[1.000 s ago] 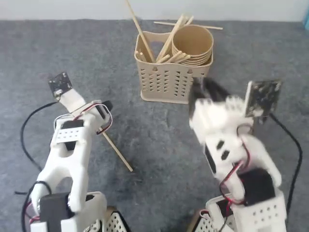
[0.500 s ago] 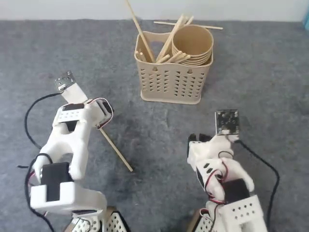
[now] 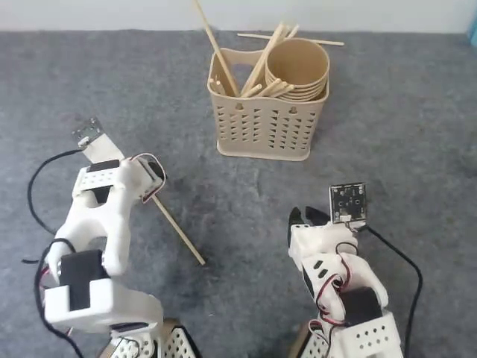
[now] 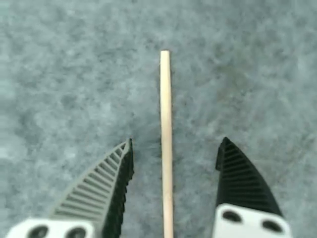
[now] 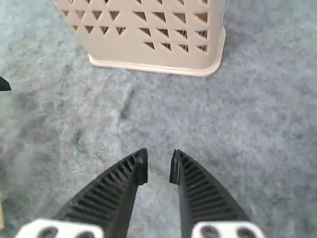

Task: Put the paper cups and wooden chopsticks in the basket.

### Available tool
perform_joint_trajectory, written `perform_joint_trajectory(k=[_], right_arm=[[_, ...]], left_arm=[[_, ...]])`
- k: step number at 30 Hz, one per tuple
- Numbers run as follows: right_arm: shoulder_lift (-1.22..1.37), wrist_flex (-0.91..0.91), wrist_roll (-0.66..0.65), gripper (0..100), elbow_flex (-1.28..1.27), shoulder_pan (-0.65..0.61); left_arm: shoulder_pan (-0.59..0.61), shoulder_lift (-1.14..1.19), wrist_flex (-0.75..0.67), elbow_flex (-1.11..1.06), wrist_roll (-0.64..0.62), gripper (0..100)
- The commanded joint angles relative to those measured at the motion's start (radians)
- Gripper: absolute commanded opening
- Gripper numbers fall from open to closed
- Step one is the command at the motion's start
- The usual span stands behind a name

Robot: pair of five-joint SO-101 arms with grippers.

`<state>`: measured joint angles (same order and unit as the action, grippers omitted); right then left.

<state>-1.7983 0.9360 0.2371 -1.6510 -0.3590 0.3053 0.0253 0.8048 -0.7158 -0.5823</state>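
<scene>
The beige slotted basket (image 3: 261,127) stands at the back middle of the grey carpet. It holds stacked paper cups (image 3: 297,67) and several wooden chopsticks (image 3: 257,71). One loose chopstick (image 3: 182,239) lies on the carpet to the front left of the basket. My left gripper (image 3: 155,179) is low over that stick's far end. Its fingers are open, with the chopstick (image 4: 166,148) lying between them, untouched by either. My right gripper (image 3: 302,218) is at the front right, pointing at the basket (image 5: 148,44). The right gripper (image 5: 158,152) has its fingers almost together, with nothing between them.
One chopstick (image 3: 291,39) lies behind the basket, and another (image 3: 212,41) sticks up out of it. Black cables (image 3: 41,194) trail beside both arm bases. Bare carpet lies between the basket and the right gripper.
The right arm has drawn back from the basket toward the front and stopped. The left arm has shifted slightly left and back over the loose chopstick.
</scene>
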Motion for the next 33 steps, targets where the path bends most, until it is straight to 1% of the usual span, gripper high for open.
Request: perform_joint_trajectory(k=[1, 3, 6, 7, 9, 13, 19, 23, 26, 28, 31, 33], right_arm=[[-0.016, 0.008, -0.009, 8.3, 0.005, 0.001], [-0.016, 0.012, -0.009, 8.3, 0.005, 0.001], [-0.016, 0.015, -0.009, 8.3, 0.006, 0.001], [-0.016, 0.015, -0.009, 8.3, 0.006, 0.001], [-0.016, 0.015, -0.009, 8.3, 0.006, 0.001], [-0.016, 0.008, -0.009, 8.3, 0.005, 0.001], [-0.016, 0.008, -0.008, 8.3, 0.005, 0.001], [-0.016, 0.008, -0.008, 8.3, 0.003, 0.001], [-0.016, -0.001, -0.008, 8.3, -0.012, -0.001], [-0.015, -0.038, -0.009, 8.3, -0.032, -0.01], [-0.015, -0.038, -0.009, 8.3, -0.034, -0.019], [-0.015, -0.036, -0.009, 8.3, -0.034, -0.019]], left_arm=[[0.006, 0.006, 0.005, 0.045, -0.011, 25], [0.003, 0.009, -0.009, 0.044, -0.009, 20], [-0.015, 0.061, -0.055, 0.053, -0.011, 10], [-0.015, 0.086, -0.054, 0.074, -0.011, 6], [-0.014, 0.13, -0.008, 0.131, -0.011, 1], [-0.015, 0.19, 0.054, 0.2, -0.008, 1], [-0.015, 0.15, 0.061, 0.191, -0.006, 1], [-0.017, 0.038, 0.061, 0.156, -0.006, 1], [-0.015, -0.101, 0.061, 0.12, -0.005, 1], [-0.017, -0.212, 0.054, 0.087, 0.002, 1], [-0.018, -0.379, 0.043, 0.05, 0.064, 1], [-0.018, -0.488, 0.002, 0.027, 0.092, 1]])
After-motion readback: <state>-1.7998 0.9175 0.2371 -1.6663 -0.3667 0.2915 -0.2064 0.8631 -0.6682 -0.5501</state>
